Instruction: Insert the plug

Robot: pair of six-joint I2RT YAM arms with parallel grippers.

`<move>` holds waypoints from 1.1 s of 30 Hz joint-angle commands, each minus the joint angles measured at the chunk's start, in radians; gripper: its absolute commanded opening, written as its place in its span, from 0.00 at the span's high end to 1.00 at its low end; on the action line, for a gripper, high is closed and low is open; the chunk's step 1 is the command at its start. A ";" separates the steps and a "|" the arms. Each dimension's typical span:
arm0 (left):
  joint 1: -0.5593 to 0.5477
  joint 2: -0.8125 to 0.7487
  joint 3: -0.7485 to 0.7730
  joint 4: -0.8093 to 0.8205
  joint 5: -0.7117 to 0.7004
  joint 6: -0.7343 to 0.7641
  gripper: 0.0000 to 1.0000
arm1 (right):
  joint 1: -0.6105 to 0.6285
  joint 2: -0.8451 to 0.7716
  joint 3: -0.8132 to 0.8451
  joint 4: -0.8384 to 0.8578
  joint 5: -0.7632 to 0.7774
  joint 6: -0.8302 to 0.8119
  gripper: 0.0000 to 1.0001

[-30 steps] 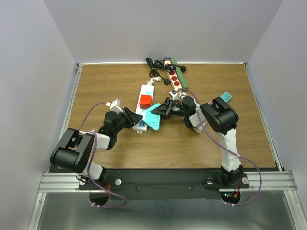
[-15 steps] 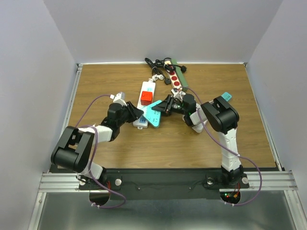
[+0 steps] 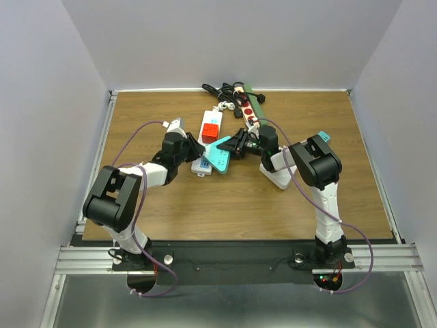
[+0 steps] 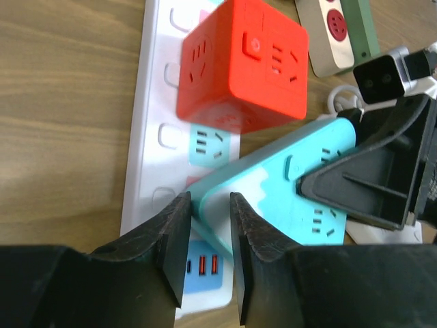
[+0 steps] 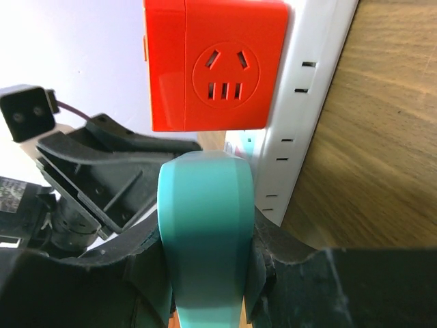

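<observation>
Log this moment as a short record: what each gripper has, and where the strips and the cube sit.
right gripper: shut on the teal power strip
left gripper: fingers flank the teal power strip's end; a firm grip cannot be told
teal power strip: crosses diagonally over the white power strip
white power strip: flat on the table
red cube adapter: seated on the white power strip, just beyond the teal one
beige-green strip: by the table's far edge, untouched
</observation>
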 commanded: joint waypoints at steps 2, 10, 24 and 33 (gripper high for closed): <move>-0.052 0.117 0.015 -0.243 -0.091 0.082 0.72 | -0.011 0.088 -0.035 -0.326 0.152 -0.176 1.00; -0.119 0.169 0.047 -0.303 -0.114 0.088 0.73 | -0.015 0.100 -0.063 -0.357 0.169 -0.185 1.00; -0.219 0.096 0.012 -0.321 -0.255 0.045 0.73 | -0.017 -0.004 -0.070 -0.553 0.313 -0.347 1.00; -0.254 -0.044 -0.022 -0.283 -0.311 0.045 0.71 | -0.017 0.017 -0.012 -0.593 0.328 -0.349 0.99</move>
